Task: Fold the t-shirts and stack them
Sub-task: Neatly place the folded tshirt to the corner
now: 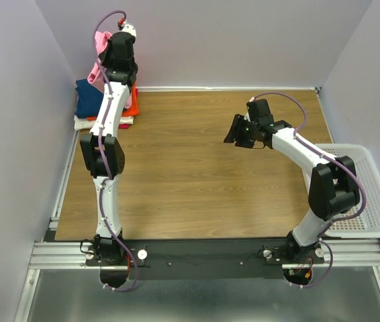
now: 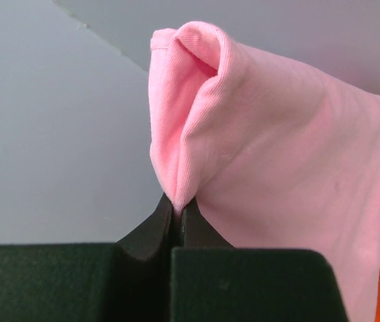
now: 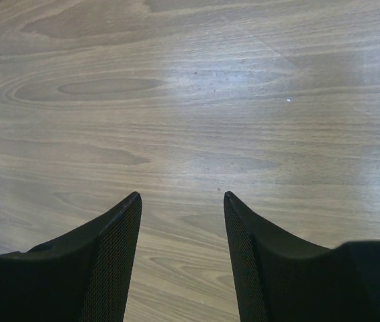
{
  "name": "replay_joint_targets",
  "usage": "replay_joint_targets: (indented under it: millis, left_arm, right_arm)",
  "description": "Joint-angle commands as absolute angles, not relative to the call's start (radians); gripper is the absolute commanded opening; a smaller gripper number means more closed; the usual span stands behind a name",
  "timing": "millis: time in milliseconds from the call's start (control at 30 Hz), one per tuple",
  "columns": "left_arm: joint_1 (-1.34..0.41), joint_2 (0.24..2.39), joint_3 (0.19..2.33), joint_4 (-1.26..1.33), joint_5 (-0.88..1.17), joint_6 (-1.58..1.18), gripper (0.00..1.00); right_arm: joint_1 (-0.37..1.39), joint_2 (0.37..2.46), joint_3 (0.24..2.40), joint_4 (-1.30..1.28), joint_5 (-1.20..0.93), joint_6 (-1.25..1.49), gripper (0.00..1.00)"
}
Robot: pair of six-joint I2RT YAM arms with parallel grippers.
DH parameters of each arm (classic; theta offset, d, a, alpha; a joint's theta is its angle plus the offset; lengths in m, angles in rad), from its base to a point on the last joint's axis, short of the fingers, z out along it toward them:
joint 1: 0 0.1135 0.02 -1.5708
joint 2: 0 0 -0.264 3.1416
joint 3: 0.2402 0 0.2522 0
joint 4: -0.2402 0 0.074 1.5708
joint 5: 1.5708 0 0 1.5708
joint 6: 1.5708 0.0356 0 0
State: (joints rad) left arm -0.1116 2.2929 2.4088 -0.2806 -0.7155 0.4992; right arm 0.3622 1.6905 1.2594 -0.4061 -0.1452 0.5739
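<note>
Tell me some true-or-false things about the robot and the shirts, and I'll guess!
1. The left claw is pinching the pink shirt. True.
2. The right claw is holding a shirt. False: it is open with nothing in it, above the bare wooden table.
3. The folded shirts are piled in the far left corner. True.
4. The basket sits on the left side. False: it sits at the right edge, by the right arm.
5. The pink shirt lies flat on the table. False: it is lifted up in the left claw, over the pile.
</note>
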Motion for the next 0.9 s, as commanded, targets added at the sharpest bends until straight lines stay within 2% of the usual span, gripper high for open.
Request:
replay_joint_targets:
  millis: [0, 100, 233, 267, 300, 667, 867]
  left_arm:
    - [-0.054, 2.296, 2.43, -0.258, -0.614, 0.445, 0.0]
    - [-0.009, 2.327, 2.421, -0.267, -0.589, 0.408, 0.09]
    - [0.077, 2.341, 2.428, -0.276, -0.534, 0.307, 0.43]
    - [0.086, 2.344, 2.437, -0.282, -0.531, 0.289, 0.84]
    - [0.098, 2.342, 2.45, -0.291, -0.529, 0.267, 0.94]
    - [0.095, 2.212, 2.41, -0.293, -0.402, 0.077, 0.96]
    - [0.083, 2.044, 2.158, -0.278, -0.229, -0.161, 0.96]
  right_arm:
    - [0.38, 1.721, 1.301, -0.433, -0.138, 0.566, 0.59]
    - [0.396, 1.749, 1.322, -0.443, -0.141, 0.565, 0.59]
    - [0.411, 1.769, 1.344, -0.456, -0.137, 0.563, 0.59]
    - [0.414, 1.77, 1.347, -0.459, -0.135, 0.563, 0.59]
    - [0.416, 1.772, 1.348, -0.462, -0.132, 0.564, 0.59]
    - [0.416, 1.71, 1.358, -0.465, -0.077, 0.552, 0.6]
    - [0.416, 1.671, 1.368, -0.465, -0.049, 0.542, 0.6]
